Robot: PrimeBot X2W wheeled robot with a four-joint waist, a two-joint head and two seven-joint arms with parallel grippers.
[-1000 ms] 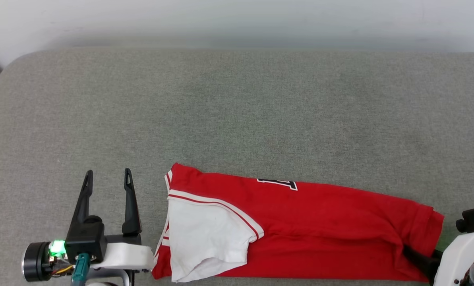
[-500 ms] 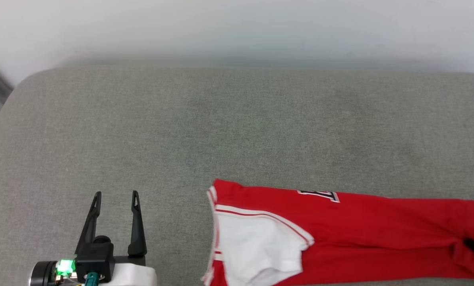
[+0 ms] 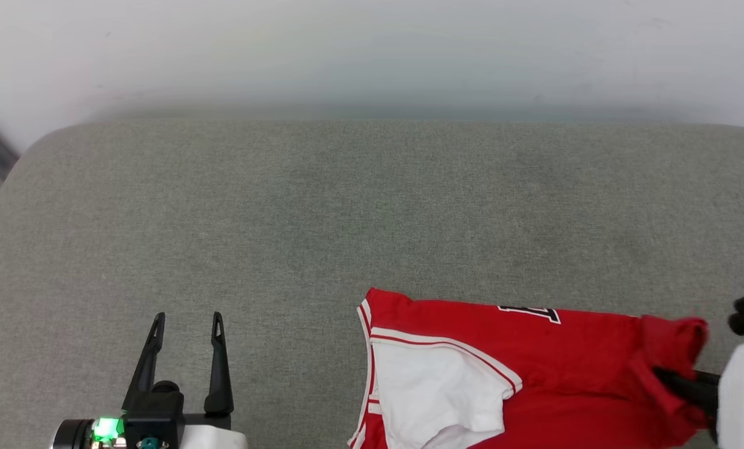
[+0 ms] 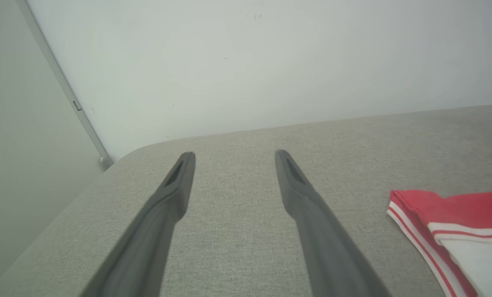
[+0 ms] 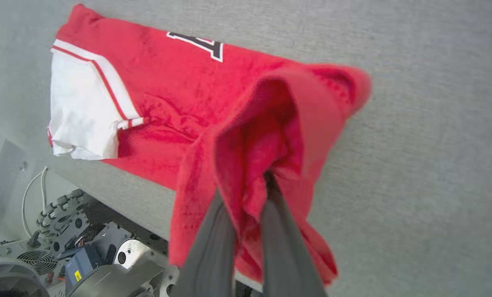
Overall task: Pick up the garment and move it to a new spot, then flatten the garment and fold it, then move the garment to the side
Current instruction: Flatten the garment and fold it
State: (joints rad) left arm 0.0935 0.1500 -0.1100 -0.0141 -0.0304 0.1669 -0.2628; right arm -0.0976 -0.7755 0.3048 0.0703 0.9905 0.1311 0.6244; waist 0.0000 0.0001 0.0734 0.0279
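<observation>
Left gripper (image 3: 188,318), near the grey cushion's (image 3: 347,206) front-left corner: fingers spread wide, holding nothing, touching nothing, well apart from the cloth. One garment (image 3: 565,349) along the front edge, right of centre; long axis left-right, white sleeve (image 3: 434,393) end pointing left, hem end right. Right gripper (image 5: 266,177) at the front-right: fingers pinched together on the bunched red hem, that end raised off the cushion. Count: two grippers, one garment, one sleeve showing.

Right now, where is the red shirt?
In the head view the garment lies at the lower right of the grey cushion, its right end pinched and raised by the right gripper.
</observation>
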